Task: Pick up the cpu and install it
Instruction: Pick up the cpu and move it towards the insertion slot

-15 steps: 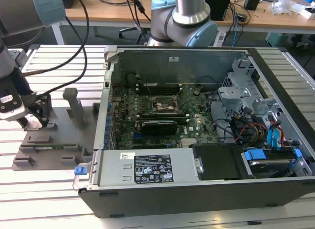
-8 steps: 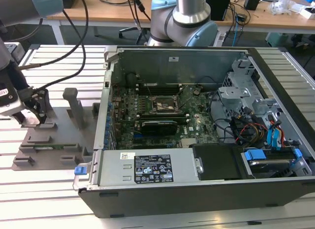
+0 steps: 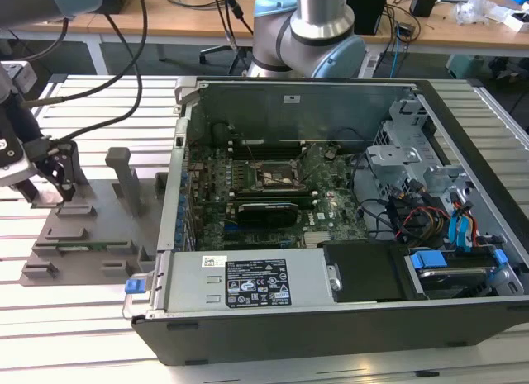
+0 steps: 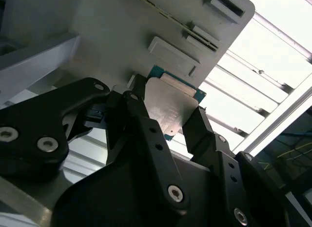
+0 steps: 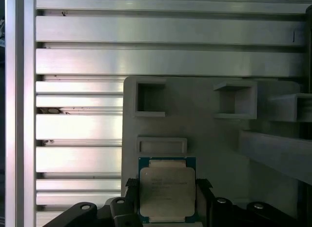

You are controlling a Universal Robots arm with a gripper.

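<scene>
Broadly, in the exterior view the black linkage end effector (image 3: 59, 190) hung at the exterior view's left, over a flat grey moulded fixture plate (image 3: 91, 235) on the slotted aluminium bench (image 3: 83, 318). It was well apart from the open black computer case (image 3: 331, 330) and the green motherboard (image 3: 248, 223) inside it.

In the second wrist view the cpu (image 4: 173, 102), a small flat chip with a pale silvery-grey metal top on a green board, sat between the two black fingers (image 4: 146, 127). They were pressed against its opposite edges, so the end effector was clamped on it. Whether the chip was clear of the plate could not be told. The step in hand looked like the pick-up. Doing it well would probably call for even, light pressure on the board's edges, with the chip kept level and drawn straight off the plate so its underside did not drag.

In the first wrist view the cpu (image 5: 167, 188) lay flat with its metal top facing the camera, just beside a low raised grey rectangular block (image 5: 162, 145) of the plate. Its slightly longer axis ran along the fingers (image 5: 130, 197), pointing from the wrist toward that block, and the grip crossed its shorter width.
</scene>
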